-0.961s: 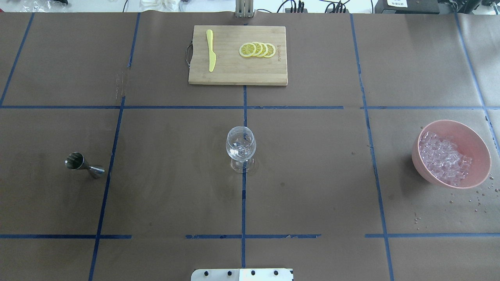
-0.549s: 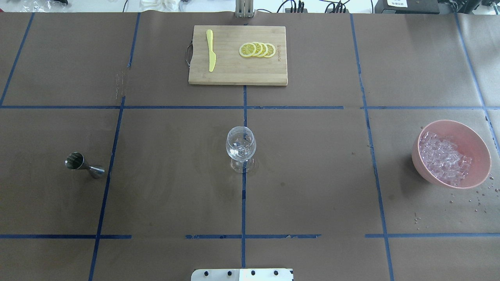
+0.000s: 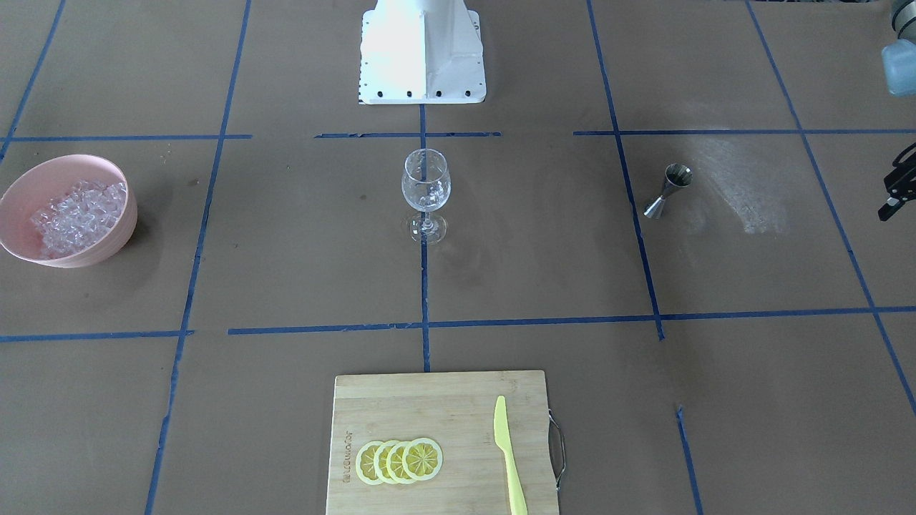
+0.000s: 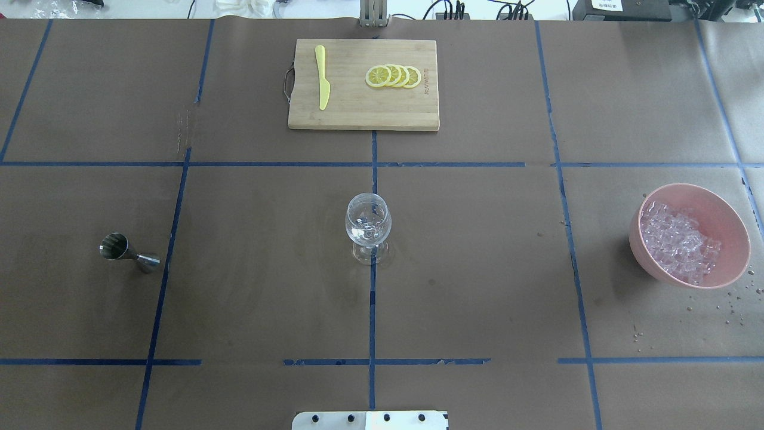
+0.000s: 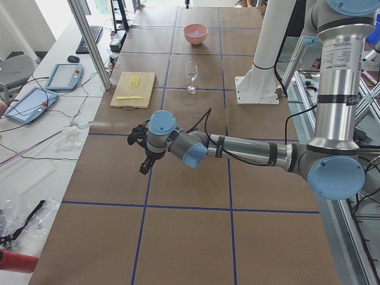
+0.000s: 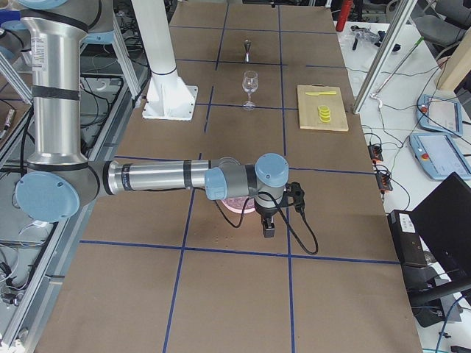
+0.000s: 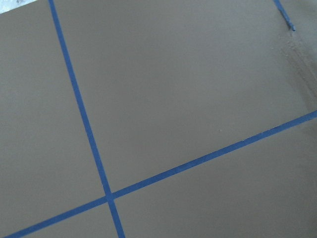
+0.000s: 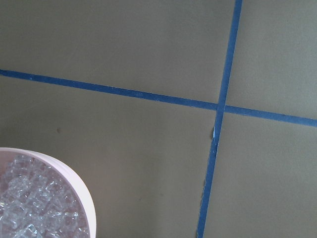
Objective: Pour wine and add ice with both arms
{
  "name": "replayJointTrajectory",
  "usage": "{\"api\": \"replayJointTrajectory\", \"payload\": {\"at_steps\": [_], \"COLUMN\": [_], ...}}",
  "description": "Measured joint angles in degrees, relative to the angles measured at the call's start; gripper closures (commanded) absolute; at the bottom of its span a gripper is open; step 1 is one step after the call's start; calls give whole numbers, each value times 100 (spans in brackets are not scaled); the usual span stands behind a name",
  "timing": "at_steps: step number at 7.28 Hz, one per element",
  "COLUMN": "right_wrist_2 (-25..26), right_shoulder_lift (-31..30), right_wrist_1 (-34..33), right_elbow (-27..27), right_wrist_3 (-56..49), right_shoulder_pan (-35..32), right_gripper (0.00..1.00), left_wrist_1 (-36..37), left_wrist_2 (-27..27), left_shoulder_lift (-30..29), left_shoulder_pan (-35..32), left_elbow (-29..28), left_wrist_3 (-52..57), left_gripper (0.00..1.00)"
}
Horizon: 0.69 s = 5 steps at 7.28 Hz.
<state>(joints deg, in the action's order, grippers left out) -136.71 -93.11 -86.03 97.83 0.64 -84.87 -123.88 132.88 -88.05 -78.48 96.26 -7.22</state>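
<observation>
A clear wine glass [image 4: 368, 230] stands upright at the table's middle, also in the front view [image 3: 426, 187]. The ice [image 4: 677, 240] fills a pink bowl [image 4: 725, 209] at the right; it also shows in the right wrist view [image 8: 29, 206]. A steel jigger [image 4: 128, 252] stands at the left. My left gripper [image 5: 144, 167] hangs over bare table far left of the jigger, with only its edge in the front view [image 3: 894, 193]. My right gripper [image 6: 268, 229] hangs just past the bowl, at the table's right end. I cannot tell if either is open or shut.
A wooden cutting board [image 4: 364, 110] at the far middle carries lemon slices [image 4: 394, 76] and a yellow knife [image 4: 322, 77]. The white robot base [image 3: 422, 50] stands at the near edge. Water drops [image 4: 731, 304] lie beside the bowl.
</observation>
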Motion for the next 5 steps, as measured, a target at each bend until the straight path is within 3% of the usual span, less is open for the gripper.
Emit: {"api": "replayJointTrajectory", "payload": {"at_steps": [2, 5], "right_wrist_2": [3, 4], "right_shoulder_lift": [3, 4], "right_wrist_1": [116, 167], "right_elbow": [-21, -34], "right_wrist_3": [-2, -2], "right_shoulder_pan": [30, 43], "right_gripper": [0, 0], "left_wrist_1": [-1863, -4099], "left_wrist_2": [-439, -1878], "left_shoulder_lift": [521, 1295], "left_shoulder_pan": [618, 2203], "left_elbow": [-8, 183], "left_wrist_3": [-1093, -3302], "left_gripper": [1, 1]}}
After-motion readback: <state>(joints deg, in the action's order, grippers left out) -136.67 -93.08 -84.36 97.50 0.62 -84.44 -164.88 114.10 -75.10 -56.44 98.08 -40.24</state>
